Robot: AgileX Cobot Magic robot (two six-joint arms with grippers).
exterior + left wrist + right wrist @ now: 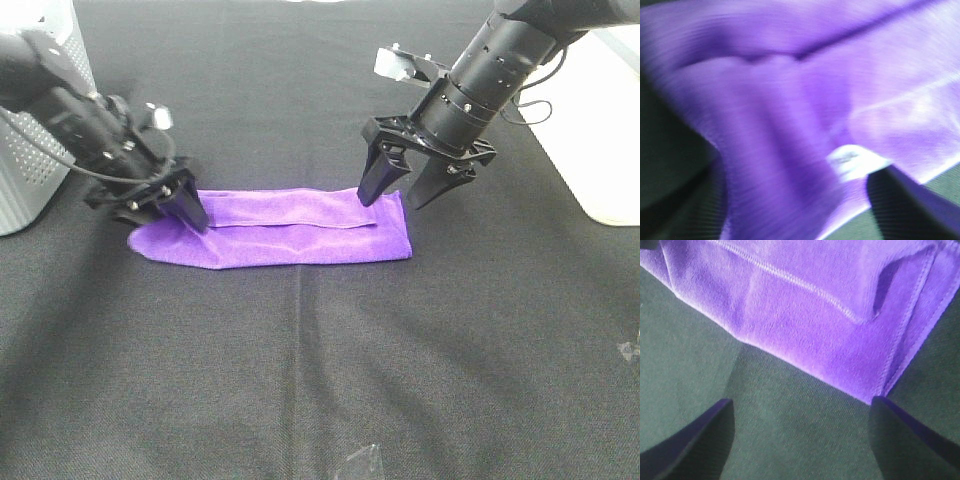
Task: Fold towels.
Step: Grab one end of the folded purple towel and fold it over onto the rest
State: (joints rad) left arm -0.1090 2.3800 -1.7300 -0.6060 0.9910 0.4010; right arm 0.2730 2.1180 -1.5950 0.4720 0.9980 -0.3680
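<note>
Shows a purple towel point(300, 235) in the middle of the black table cover point(300, 380), folded to a long narrow band from left to right, with the upper layer ending in a stitched edge point(290, 227) along the middle of the band. Lies flat for the most part; bunches up only at the left end.

Has the left pincer point(187, 212) low on that left end, tips pressed into the fabric. From the left wrist, very blurred: shows the towel point(790, 100) filling nearly everything, with a raised ridge of fabric running between the two dark fingers point(910, 210) and a small white tag point(855, 161) just beside one of them. Stands at a middle width there; cannot tell, closed on the ridge or only set around it.

Has the right pincer point(400, 195) at the right end of the towel, tilted, jaws wide apart and holding nothing. Places one tip at the far edge of the band, the other just off the right end; holds both well above, not touching. From the right wrist: shows both fingers point(695, 440) over bare table cover point(790, 405), and the towel point(815, 315) beyond the tips, with its corner and stitched edge point(790, 282) sharp.

Shows also a white perforated bin point(30, 150) at the far left and a white box point(605, 130) at the far right, both well apart from the towel.
</note>
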